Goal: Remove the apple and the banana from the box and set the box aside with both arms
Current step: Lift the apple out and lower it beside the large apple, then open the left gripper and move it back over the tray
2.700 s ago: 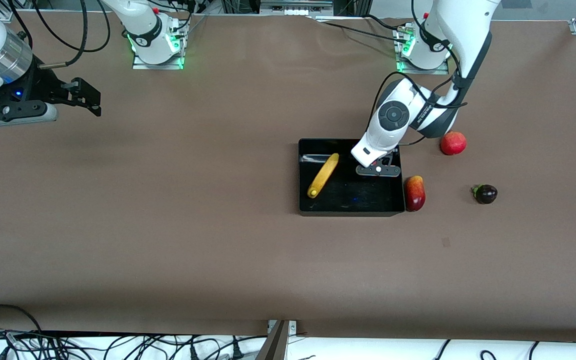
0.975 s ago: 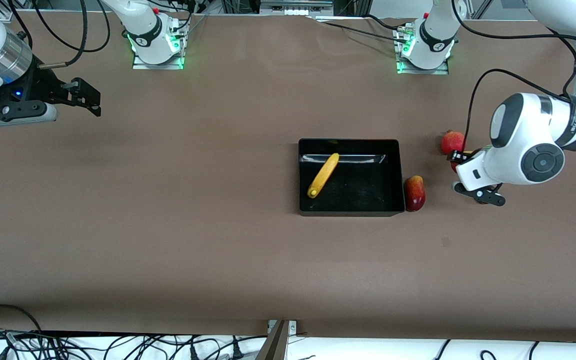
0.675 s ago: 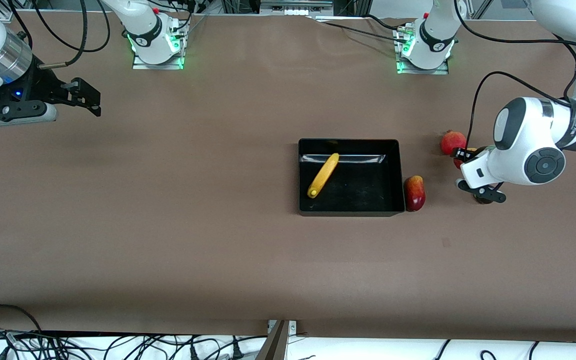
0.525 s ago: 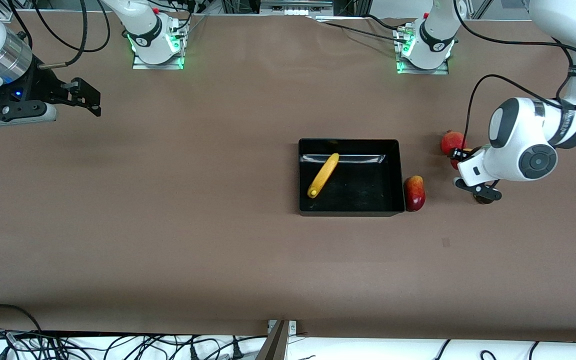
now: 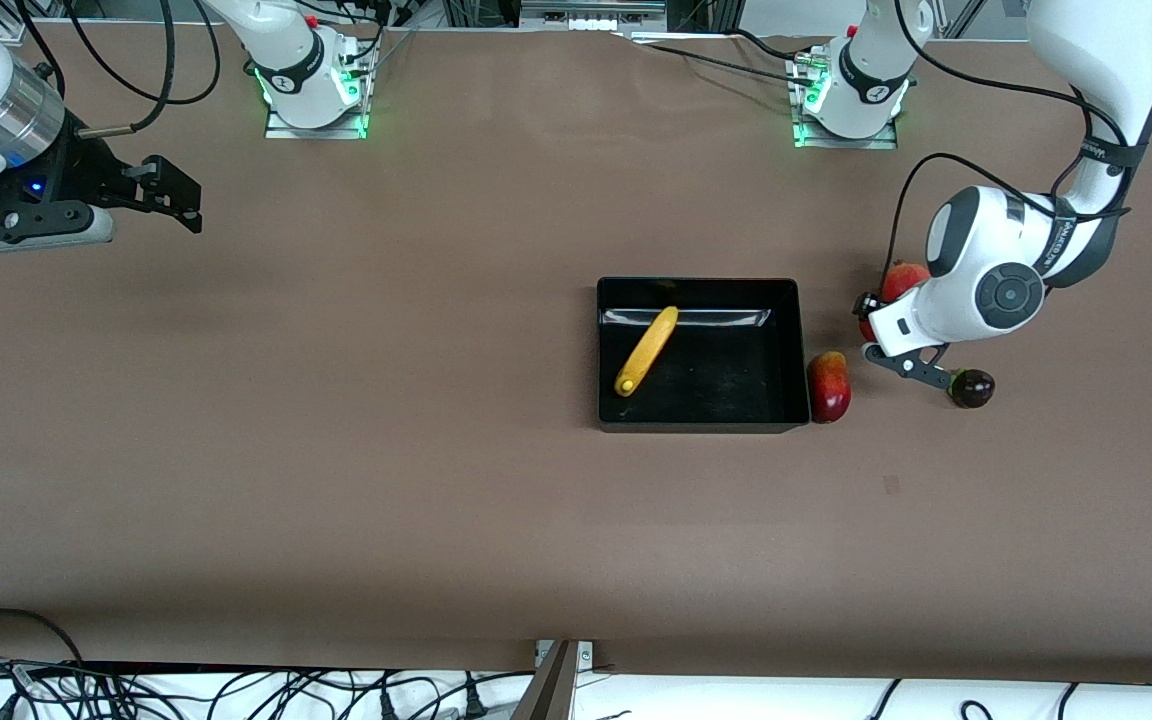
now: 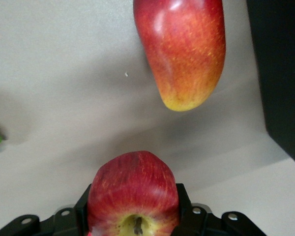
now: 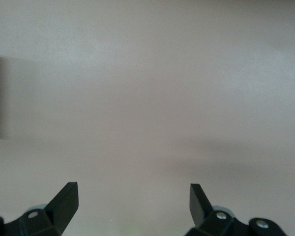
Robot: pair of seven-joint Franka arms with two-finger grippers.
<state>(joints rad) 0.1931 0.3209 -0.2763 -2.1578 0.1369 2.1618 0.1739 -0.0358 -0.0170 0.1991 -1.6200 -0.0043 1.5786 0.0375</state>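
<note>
My left gripper (image 5: 868, 318) is shut on the small red-and-yellow streaked apple (image 5: 865, 330) and holds it above the table between the pomegranate and the mango. In the left wrist view the apple (image 6: 132, 187) sits between the black fingers (image 6: 84, 209), stem end toward the camera. The long yellow banana-like fruit (image 5: 647, 350) lies slantwise in the glossy black box (image 5: 736, 375). The box's dark wall (image 6: 280, 73) also shows in the left wrist view. My right gripper (image 5: 171, 195) is open and empty, waiting above the right arm's end of the table.
A dark-red mango (image 5: 829, 386) lies against the box's wall toward the left arm's end; it also shows in the left wrist view (image 6: 182, 49). A red pomegranate (image 5: 904, 277) lies farther from the camera. A dark purple fruit (image 5: 972, 387) lies beside the mango.
My left gripper, with the apple in it, has moved from over the dark purple fruit toward the mango and the box. The right arm has not moved.
</note>
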